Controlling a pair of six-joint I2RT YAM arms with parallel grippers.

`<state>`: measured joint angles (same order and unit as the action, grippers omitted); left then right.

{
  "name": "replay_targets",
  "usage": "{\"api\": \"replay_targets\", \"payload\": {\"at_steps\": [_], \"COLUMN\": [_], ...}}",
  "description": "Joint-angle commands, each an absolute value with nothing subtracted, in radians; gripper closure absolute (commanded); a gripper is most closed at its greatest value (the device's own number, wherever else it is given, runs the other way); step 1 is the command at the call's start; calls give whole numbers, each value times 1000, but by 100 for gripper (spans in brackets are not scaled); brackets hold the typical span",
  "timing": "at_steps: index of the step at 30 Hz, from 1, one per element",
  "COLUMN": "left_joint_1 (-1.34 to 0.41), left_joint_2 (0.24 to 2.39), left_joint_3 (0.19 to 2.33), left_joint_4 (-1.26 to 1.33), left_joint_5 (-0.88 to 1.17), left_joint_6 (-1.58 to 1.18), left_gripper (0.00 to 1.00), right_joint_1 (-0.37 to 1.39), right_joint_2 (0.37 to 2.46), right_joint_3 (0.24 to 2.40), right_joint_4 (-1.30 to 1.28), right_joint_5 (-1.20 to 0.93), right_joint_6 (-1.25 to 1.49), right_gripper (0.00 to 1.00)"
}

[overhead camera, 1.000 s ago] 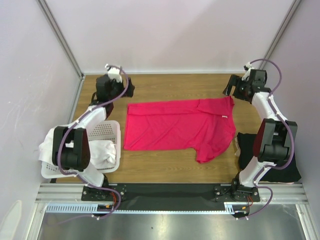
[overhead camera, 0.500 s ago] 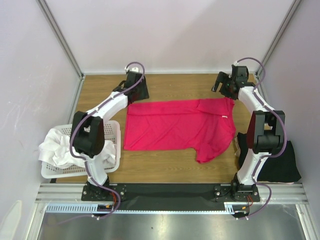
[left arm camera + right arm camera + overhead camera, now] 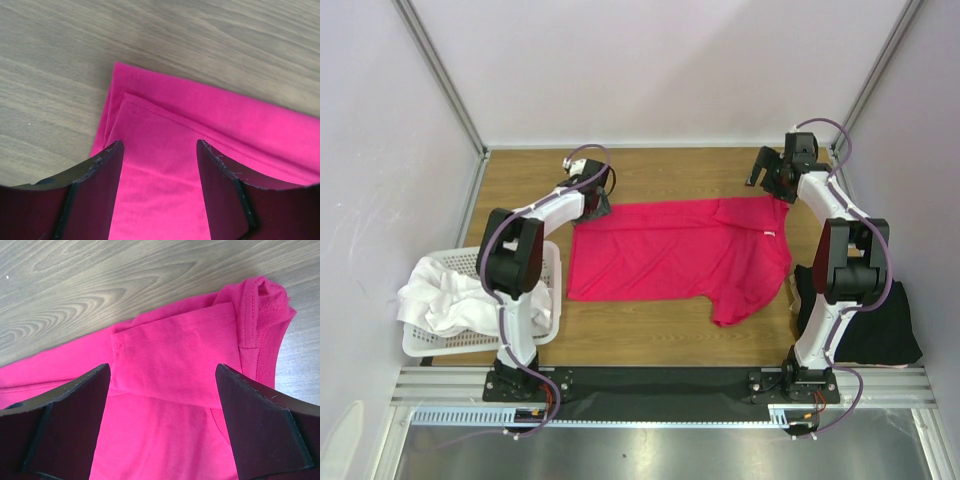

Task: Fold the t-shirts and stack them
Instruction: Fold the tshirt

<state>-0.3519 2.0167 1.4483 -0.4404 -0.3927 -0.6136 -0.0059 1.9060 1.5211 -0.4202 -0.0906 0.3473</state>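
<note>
1. Since a second ago, both arms have closed in on the pink t-shirt (image 3: 670, 255). The left gripper (image 3: 159, 146) has come down to its far left corner and narrowed somewhat, while the right gripper (image 3: 162, 367) has shifted only slightly toward its far right corner.
2. Left of the pink t-shirt stands a white basket (image 3: 548, 258) holding crumpled white t-shirts (image 3: 445, 300), some of which spill over its outer rim.
3. Left gripper: the jaws stand partly apart and clamp nothing. They straddle the doubled, stitched hem at the far left corner, where the cloth lies flat beneath them.
4. Pink t-shirt: it is spread on the wooden table (image 3: 650, 340), between the two arms, and one flap juts toward the near edge on its right side. A small white label (image 3: 769, 235) shows near that side.
   - Judged light, limp and not fragile, it will sag and trail if lifted by one point.
   - The two far corners should therefore be taken together.
   - The stitched hems offer the firmest hold.
5. Right gripper: the jaws are wide and empty. They are poised over the folded sleeve and shoulder seam at the far right corner.
6. Right of the pink t-shirt, a black t-shirt (image 3: 885, 325) lies partly hidden behind the right arm.
</note>
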Motion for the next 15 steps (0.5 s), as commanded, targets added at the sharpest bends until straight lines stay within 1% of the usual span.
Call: {"api": "replay_targets", "payload": {"at_steps": [1,6,15], "left_joint_1": [-348,-336,-319], "left_joint_2": [2040,2068,2097], "left_joint_3": [1520,1569,1641], "left_joint_4": [-465,-480,-526], "left_joint_5": [-466,-486,-528], "left_joint_6": [-675,-695,-703], "left_gripper": [34,33,36], "right_joint_1": [-20,-44,-67], "right_joint_2": [1916,1933,1971], "right_joint_3": [1566,1574,1601], "right_joint_4": [-426,-425,-433], "right_joint_5": [-106,-126,-155], "right_joint_6": [350,354,370], "right_gripper": [9,9,9]}}
